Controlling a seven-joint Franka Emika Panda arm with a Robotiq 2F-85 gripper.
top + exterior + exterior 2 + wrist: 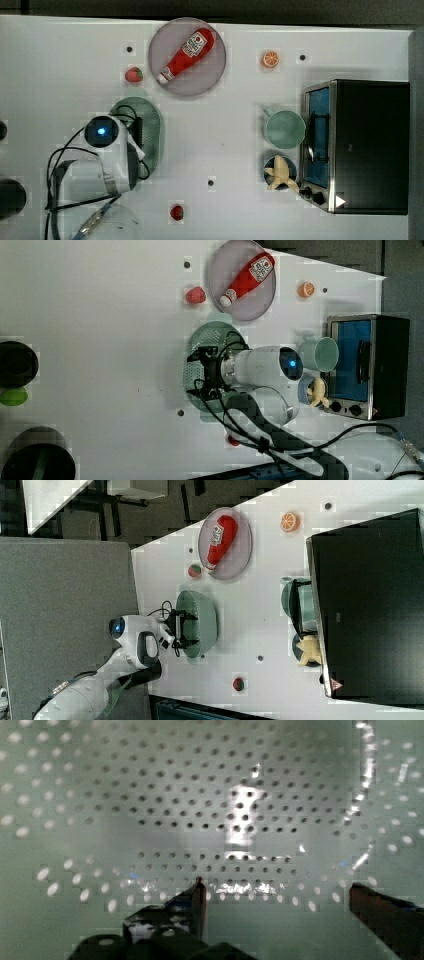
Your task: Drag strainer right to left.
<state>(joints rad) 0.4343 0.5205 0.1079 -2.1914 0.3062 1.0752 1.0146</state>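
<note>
Hovering with my claw [277, 895] spread wide and holding nothing, I have it dipped inside the strainer [152, 131], whose holed floor lies straight ahead. Strainer sits just below the plate [215, 75] in the top view, long axis pointing toward it.

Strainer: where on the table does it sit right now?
In the top view the strainer lies left of centre, just below the grey plate holding the ketchup bottle, with the open gripper over its perforated bottom.
</note>
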